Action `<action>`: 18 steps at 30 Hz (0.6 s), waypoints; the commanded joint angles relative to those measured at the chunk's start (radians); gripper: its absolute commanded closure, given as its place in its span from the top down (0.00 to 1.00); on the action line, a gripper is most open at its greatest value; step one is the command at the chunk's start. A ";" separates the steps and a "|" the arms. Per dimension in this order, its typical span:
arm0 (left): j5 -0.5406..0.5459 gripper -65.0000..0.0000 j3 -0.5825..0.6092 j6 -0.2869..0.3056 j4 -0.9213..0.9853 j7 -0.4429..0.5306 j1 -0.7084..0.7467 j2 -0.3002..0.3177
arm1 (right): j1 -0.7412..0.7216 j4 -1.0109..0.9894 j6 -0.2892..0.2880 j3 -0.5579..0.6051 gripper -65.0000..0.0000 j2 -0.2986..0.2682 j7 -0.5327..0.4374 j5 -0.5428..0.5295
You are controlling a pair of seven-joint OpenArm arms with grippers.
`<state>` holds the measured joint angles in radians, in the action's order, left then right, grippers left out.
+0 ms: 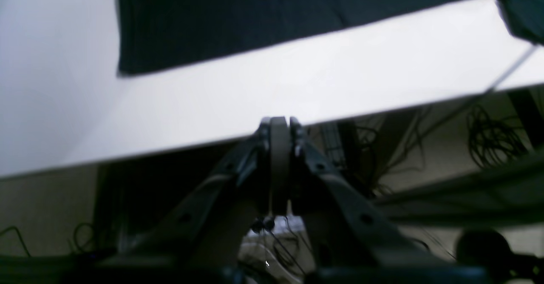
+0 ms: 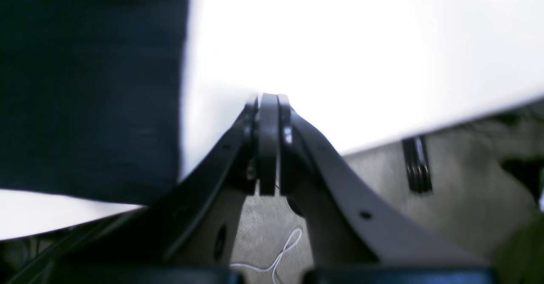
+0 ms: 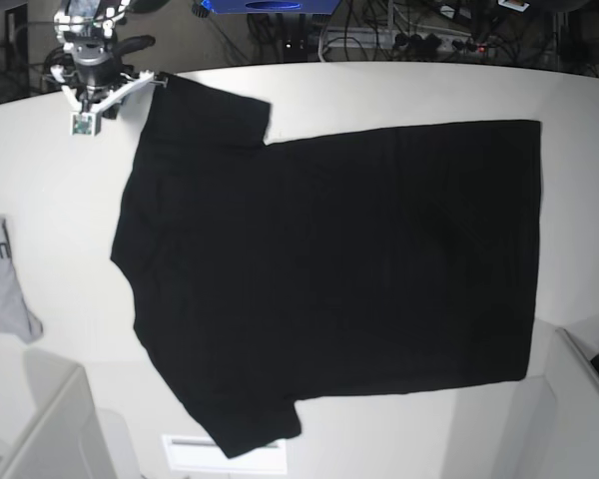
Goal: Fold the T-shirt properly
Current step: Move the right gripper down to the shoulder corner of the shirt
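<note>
Lying flat, plain side up, T-shirt (image 3: 329, 269) spreads across white table (image 3: 60, 150), untouched. Left gripper (image 1: 279, 124) and right gripper (image 2: 268, 101) both pinched closed, empty, at far edge in base view. Fold not started; next: open, grab a sleeve-side edge.

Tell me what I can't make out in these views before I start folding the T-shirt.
- T-shirt: base view shows only its plain black side; any print underneath is hidden by the cloth.
- Both wrist views are blurred, and their edges cut off most of the shirt.
- Left gripper and right gripper: jaws shut over the white table; neither is clearly visible in the base view.
- Grey garment: cut off by the base view's left edge; lettering only partly in view.
</note>
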<state>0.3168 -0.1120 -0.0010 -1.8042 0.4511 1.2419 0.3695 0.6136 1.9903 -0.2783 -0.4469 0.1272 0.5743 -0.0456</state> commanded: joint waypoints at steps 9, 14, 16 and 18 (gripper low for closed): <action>0.003 0.00 -0.004 -0.004 -0.004 -0.018 -0.014 -0.004 | -0.130 0.017 -0.012 -0.161 0.24 -0.034 0.404 -0.440; 0.003 0.00 -0.050 -0.004 -0.003 -0.012 -0.037 -0.031 | -0.162 0.007 -0.060 -0.237 0.25 -0.120 0.566 -0.733; 0.003 0.00 -0.078 -0.004 -0.003 -0.012 -0.046 -0.048 | -0.176 0.005 -0.060 -0.258 0.25 -0.134 0.600 -0.808; 0.003 0.00 -0.102 -0.004 -0.003 -0.018 -0.047 -0.051 | -0.192 0.000 -0.059 -0.278 0.27 -0.136 0.625 -0.817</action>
<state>0.3176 -0.2062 0.0059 -1.7962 0.4110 1.1725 0.3161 0.4232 1.9789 -0.3367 -0.7197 0.0002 1.2110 -0.8452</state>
